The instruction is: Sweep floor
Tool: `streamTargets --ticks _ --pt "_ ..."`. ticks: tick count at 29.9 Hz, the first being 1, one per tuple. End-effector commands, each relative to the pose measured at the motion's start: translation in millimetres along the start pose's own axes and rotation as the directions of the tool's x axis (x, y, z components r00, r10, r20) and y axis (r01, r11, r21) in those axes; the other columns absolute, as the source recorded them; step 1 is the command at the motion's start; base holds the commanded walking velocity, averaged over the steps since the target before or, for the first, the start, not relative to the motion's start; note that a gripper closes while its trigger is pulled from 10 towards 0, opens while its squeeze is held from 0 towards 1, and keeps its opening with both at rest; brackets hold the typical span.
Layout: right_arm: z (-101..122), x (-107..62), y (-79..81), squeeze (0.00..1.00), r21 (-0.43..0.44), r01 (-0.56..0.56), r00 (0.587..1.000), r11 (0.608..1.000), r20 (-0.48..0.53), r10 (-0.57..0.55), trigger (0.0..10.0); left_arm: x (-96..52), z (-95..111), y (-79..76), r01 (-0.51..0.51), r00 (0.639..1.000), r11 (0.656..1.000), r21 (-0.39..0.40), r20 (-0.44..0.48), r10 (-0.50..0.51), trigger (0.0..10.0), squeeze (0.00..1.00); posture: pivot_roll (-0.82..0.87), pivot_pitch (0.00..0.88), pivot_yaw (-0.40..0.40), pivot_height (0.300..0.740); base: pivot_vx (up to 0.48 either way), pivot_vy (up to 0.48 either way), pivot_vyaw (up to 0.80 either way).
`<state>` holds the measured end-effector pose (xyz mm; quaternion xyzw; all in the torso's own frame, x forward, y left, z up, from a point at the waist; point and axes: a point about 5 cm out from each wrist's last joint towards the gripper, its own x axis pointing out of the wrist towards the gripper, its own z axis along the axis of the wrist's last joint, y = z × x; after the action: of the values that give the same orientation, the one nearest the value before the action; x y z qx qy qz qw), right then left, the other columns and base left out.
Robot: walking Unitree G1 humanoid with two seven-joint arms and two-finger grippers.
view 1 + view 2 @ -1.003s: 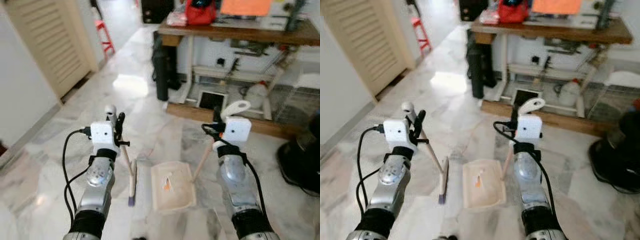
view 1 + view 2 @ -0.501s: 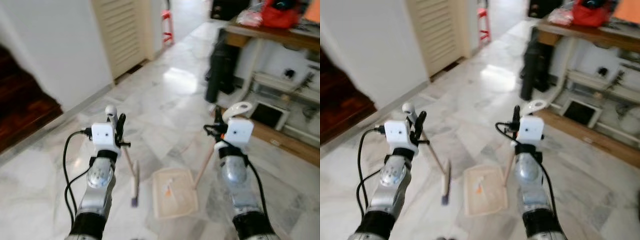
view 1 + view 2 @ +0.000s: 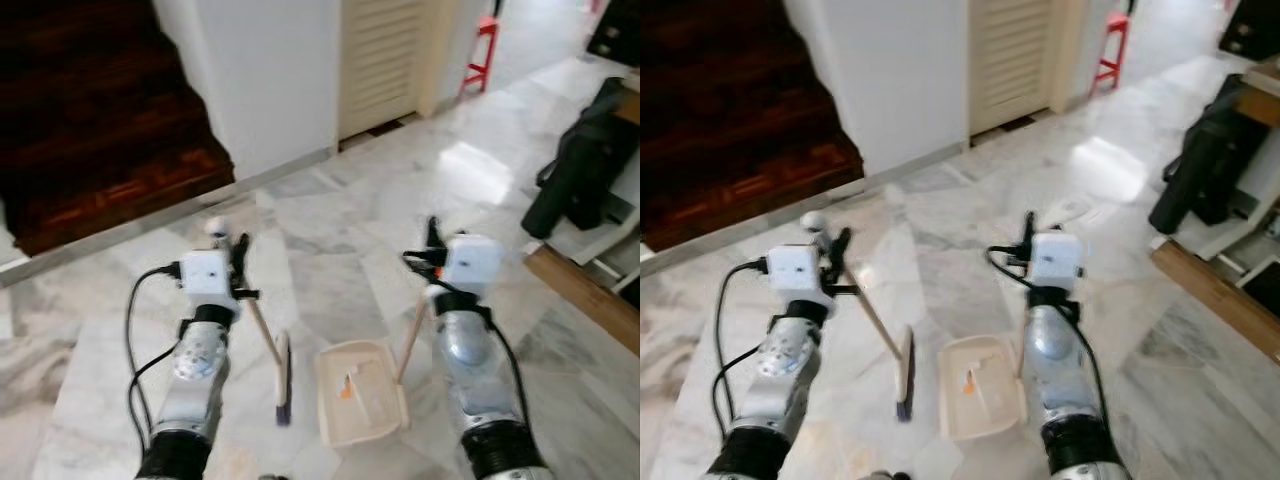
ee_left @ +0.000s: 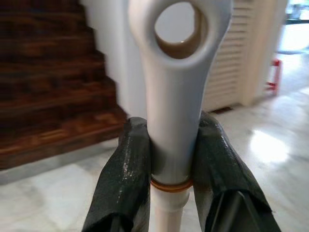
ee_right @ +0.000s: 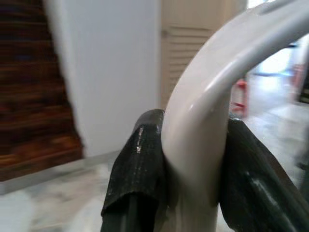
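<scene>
On the marble floor (image 3: 330,270) ahead, the broom (image 3: 283,380) head and the cream dustpan (image 3: 362,392) lie side by side. Left gripper (image 4: 169,159) clamps the broom's white handle; right gripper (image 5: 193,154) clamps the dustpan's handle. Compared with earlier frames, the camera has turned: a dark wooden staircase (image 3: 100,120) and louvred door (image 3: 380,50) replace the cluttered table.
</scene>
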<state>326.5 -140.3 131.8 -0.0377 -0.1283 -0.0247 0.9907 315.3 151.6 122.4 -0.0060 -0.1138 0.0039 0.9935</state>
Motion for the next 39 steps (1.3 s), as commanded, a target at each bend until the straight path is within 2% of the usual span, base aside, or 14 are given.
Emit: streamTargets --ticks 1,12,39 --pt "10.7 3.2 -3.3 0.00 0.020 0.017 0.999 1.000 0.050 -0.018 10.0 3.5 12.4 -2.9 0.004 0.998 1.000 0.013 0.057 -0.005 10.0 0.00 0.03 0.072 0.035 0.740 0.000 0.000 0.80" --pt "9.4 2.9 0.9 0.00 0.041 0.000 0.999 0.999 0.033 -0.001 10.0 2.9 11.8 -1.2 -0.011 0.999 1.000 0.006 0.043 0.011 10.0 0.00 0.04 0.074 0.037 0.740 0.000 0.000 0.12" --pt "8.3 1.5 3.2 0.00 0.057 -0.012 0.999 0.998 0.030 0.010 10.0 3.1 12.3 2.2 -0.026 0.999 1.000 0.009 0.037 0.025 10.0 0.00 0.04 0.064 0.036 0.740 0.000 0.379 0.00"
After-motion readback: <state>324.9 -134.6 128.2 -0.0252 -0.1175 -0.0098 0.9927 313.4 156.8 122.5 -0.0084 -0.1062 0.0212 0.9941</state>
